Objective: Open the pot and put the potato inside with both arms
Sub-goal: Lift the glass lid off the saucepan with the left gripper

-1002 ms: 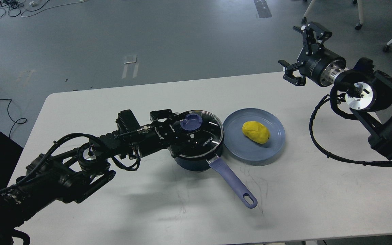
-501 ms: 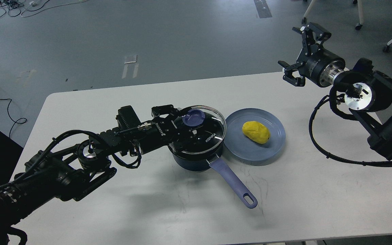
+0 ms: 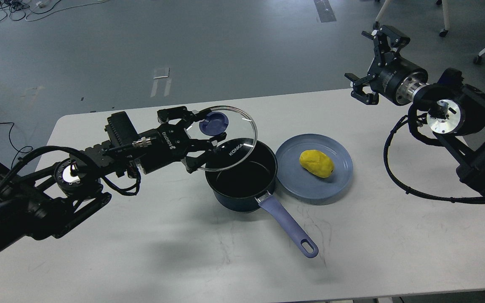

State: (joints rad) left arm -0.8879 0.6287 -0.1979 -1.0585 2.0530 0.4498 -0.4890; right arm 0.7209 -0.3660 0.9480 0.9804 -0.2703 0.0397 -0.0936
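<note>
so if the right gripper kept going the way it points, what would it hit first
Probably nothing on the table. The right gripper, open, points up and to the left, away over the far table edge toward bare floor. The potato lies well off that line, though depth is unclear.

- The saucepan [image 3: 242, 176] is being flanked on its right by the plate [image 3: 297, 185], both sitting on the table [image 3: 183, 252].
- The potato [image 3: 316, 163] is lying on the plate.
- The lid [image 3: 225, 139] is being held above the saucepan's left rim.

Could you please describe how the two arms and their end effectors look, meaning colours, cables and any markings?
Both arms are black, with round silver joint caps. The left end effector has two black fingers and white lettering on its body. The right end effector has two black fingers behind a silver ring. Loose black cables loop along both arms.
</note>
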